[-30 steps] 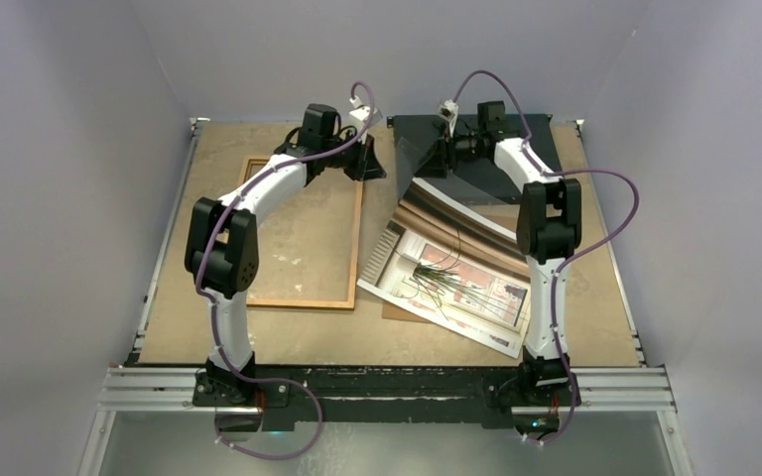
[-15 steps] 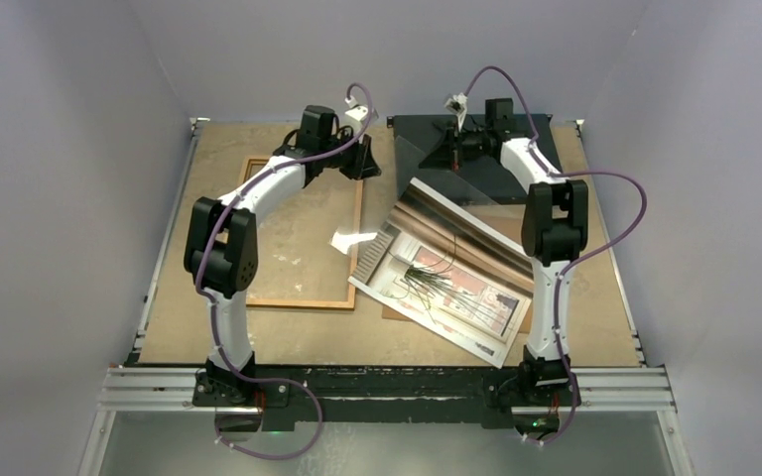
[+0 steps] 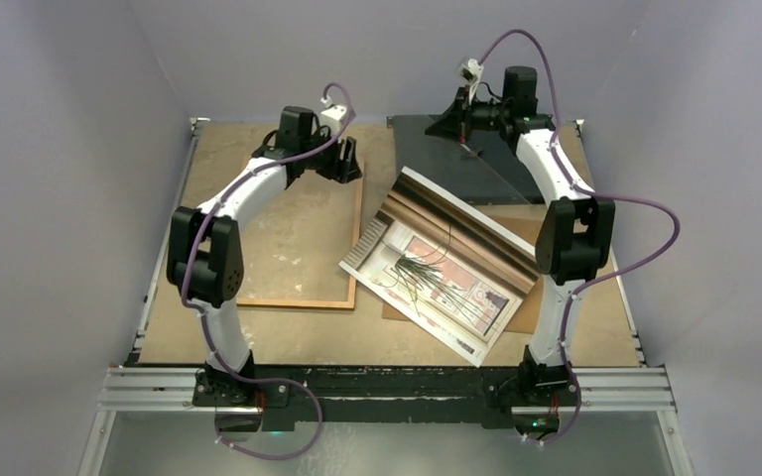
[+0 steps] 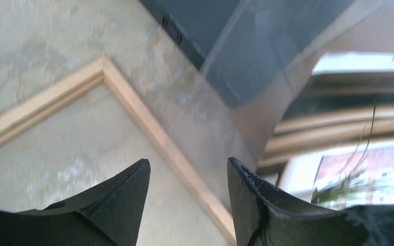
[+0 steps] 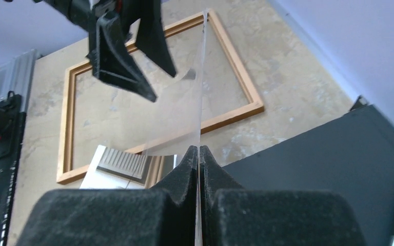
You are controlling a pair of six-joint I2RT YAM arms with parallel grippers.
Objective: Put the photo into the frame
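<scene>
The photo [image 3: 437, 273] lies slanted in the middle of the table, picture side up, its near edge over a brown hardboard sheet [image 3: 394, 311]. The orange-brown frame [image 3: 303, 297] lies flat on the left. My right gripper [image 3: 459, 127] is raised at the back. In the right wrist view it [image 5: 199, 148] is shut on the edge of a thin clear sheet [image 5: 179, 113] that stretches towards the frame [image 5: 251, 97]. My left gripper [image 3: 342, 169] hangs over the frame's far right corner. Its jaws [image 4: 188, 161] stand open and empty above the frame rail [image 4: 149, 124], with the photo [image 4: 359, 169] to the right.
A black flat box [image 3: 496, 174] sits at the back right under my right arm. Grey walls close in the table on three sides. A metal rail [image 3: 387, 387] runs along the near edge by the arm bases.
My left gripper has opened and drawn back to the left. The right gripper has shut on the clear sheet and risen towards the back wall. The photo has shifted slightly left.
</scene>
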